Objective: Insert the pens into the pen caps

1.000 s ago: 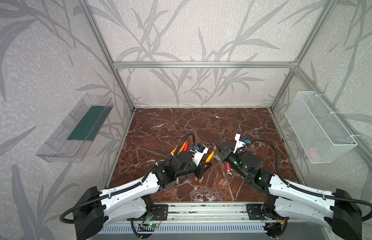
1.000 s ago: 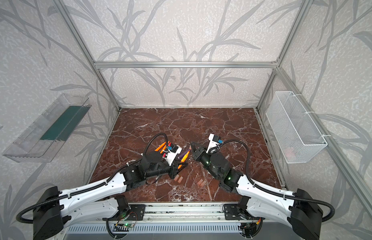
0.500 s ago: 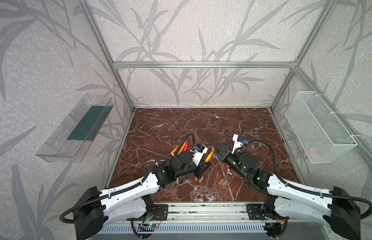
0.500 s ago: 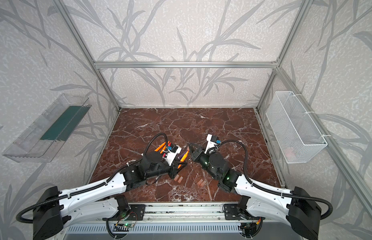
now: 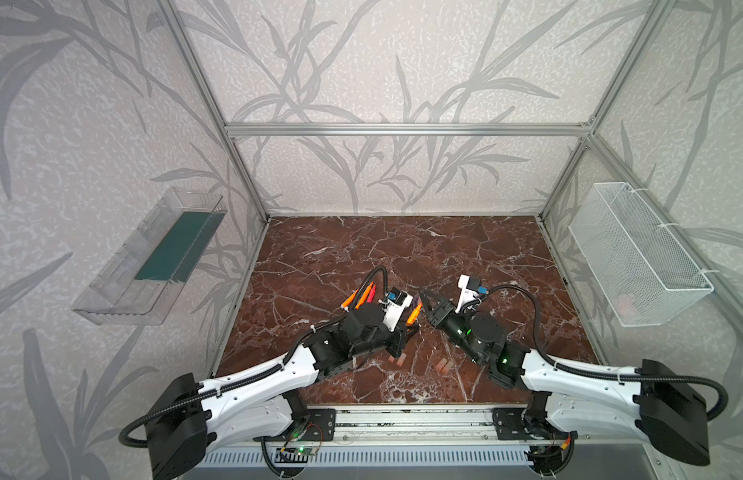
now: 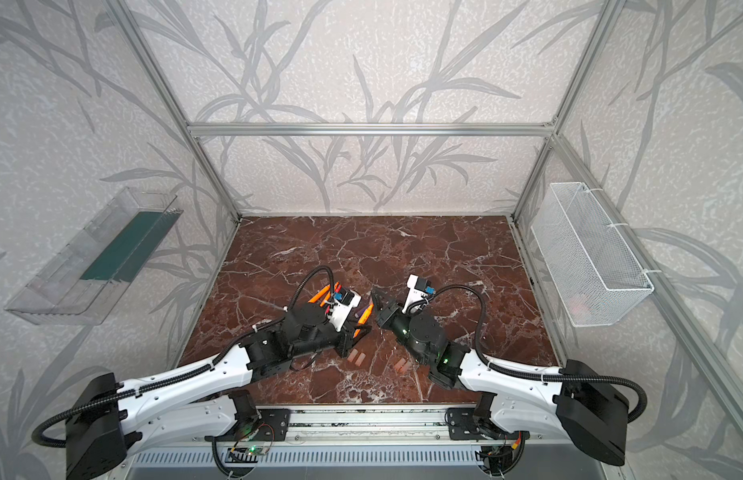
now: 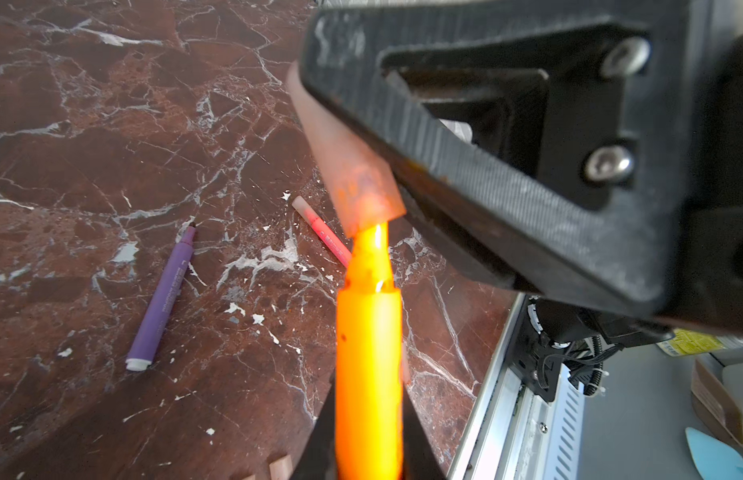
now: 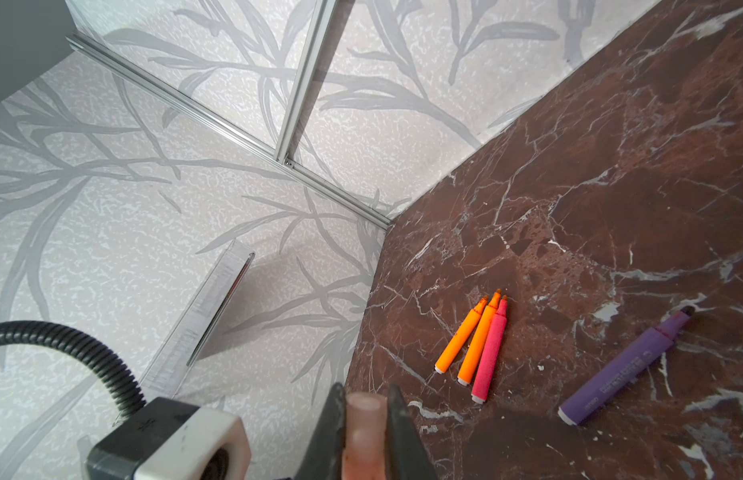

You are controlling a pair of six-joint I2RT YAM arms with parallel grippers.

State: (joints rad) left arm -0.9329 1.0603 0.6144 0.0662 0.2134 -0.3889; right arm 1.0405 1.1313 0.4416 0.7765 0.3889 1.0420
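Orange pen (image 7: 367, 332) stays clamped in the left gripper (image 7: 367, 415) while the right gripper (image 8: 363, 409), pinching a pen cap (image 8: 362, 436), edged closer.

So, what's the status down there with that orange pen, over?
Left tool shut on orange pen, right tool shut on pen cap. Tip inside the cap's mouth, neck showing. Nothing between them; purple pen lies clear on the table.

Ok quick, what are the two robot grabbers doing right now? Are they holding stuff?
The left gripper has its jaws shut on an orange pen.
The right gripper has its jaws shut on a pen cap.
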